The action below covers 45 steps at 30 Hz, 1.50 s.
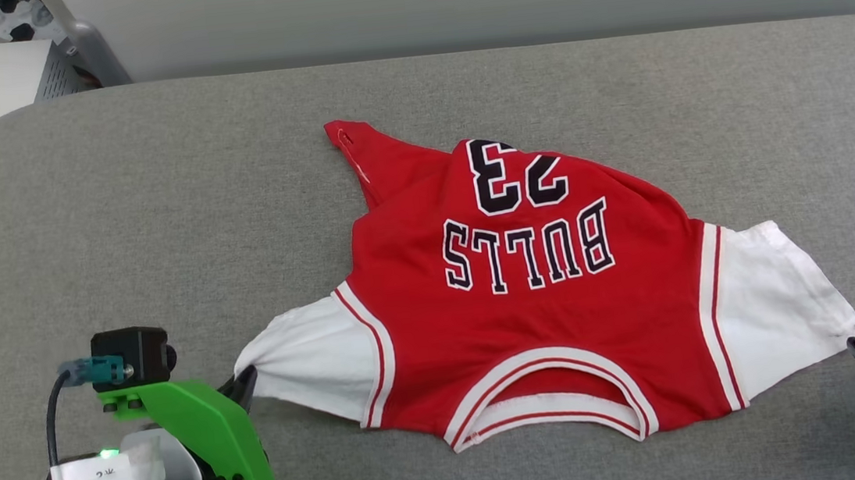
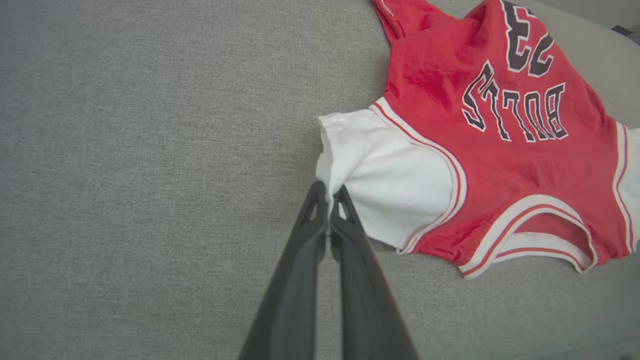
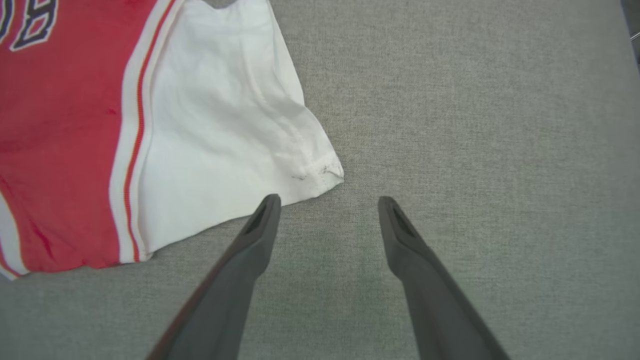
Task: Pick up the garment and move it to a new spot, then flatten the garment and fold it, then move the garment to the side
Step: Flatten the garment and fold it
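grey table [image 1: 155, 180]: left gripper [image 2: 327, 192] clamped on garment [image 1: 529, 316] sleeve, right gripper [image 3: 327, 202] spread by other sleeve; likely flattening, right should grasp next.

Bright, even, diffuse light from above, no glare. Faint soft shadows along the garment [image 1: 530, 324] edges. Head view sharp. Wrist views softer, wide-angle stretch at corners, bottom edge blurred.

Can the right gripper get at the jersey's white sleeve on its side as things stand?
Probably yes: the right gripper is open, its tips at the corner of the white sleeve on the grey padding, with nothing between.
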Motion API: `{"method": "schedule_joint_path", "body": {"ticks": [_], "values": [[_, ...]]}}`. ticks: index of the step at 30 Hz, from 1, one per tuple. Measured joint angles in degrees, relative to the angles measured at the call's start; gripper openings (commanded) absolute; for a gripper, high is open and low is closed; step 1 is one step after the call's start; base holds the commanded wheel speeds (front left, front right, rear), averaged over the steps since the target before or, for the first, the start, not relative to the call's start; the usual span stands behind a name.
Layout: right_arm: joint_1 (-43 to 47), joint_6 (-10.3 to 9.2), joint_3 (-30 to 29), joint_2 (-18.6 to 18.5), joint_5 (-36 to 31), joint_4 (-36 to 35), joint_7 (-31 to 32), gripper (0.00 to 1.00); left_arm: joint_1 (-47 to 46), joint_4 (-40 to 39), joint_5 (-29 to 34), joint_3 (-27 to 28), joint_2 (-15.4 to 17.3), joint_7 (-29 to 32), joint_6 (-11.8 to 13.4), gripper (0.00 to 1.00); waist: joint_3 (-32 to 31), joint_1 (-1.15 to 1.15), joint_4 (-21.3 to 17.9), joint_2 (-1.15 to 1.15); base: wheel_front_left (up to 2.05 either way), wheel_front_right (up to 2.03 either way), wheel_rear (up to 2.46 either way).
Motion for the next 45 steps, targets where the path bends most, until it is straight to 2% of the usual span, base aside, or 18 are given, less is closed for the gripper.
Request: {"method": "schedule_joint_path", "body": {"ticks": [4,18,19,21,34,38,45], "values": [[-2.8,0.00,1.6,-1.3,0.7,2.8,2.3,1.00,0.6,-2.4,-0.3,-0.3,0.0,0.9,0.5,0.00,1.2,0.00,0.6,0.00,0.00,0.00,0.00],[-9.3,-0.01,6.5,-3.9,1.5,13.5,2.7,1.00,0.2,-4.4,-0.1,-1.8,-0.1,1.4,0.9,0.00,5.6,0.00,3.4,0.00,0.00,0.00,0.00],[-9.3,-0.03,6.6,-4.0,1.9,13.9,3.1,0.57,0.0,-4.3,0.0,-1.9,-0.1,1.5,0.9,0.00,5.8,0.00,3.6,0.00,0.00,0.00,0.00],[-9.5,-0.03,6.6,-4.4,2.6,14.4,3.8,0.00,-0.2,-4.2,0.0,-2.0,-0.1,1.5,0.9,0.00,6.0,0.00,4.1,0.00,0.00,0.00,0.00],[-8.5,0.00,5.5,-5.0,5.2,14.3,2.6,0.00,-0.4,-2.6,-0.3,-1.1,0.3,0.5,1.1,0.00,1.4,0.00,3.7,0.00,0.00,0.00,0.00],[-7.7,0.00,4.4,-5.5,8.2,10.7,2.2,0.00,-0.4,-2.5,-0.8,-0.1,0.9,0.1,0.7,0.00,-1.2,0.00,3.2,0.00,0.00,0.00,0.00],[-9.0,0.00,1.2,-8.8,12.6,2.0,3.3,0.00,-1.2,-4.5,-1.6,3.4,3.1,-1.6,-0.3,0.00,-5.6,0.00,1.7,0.00,0.00,0.00,0.00]]}}
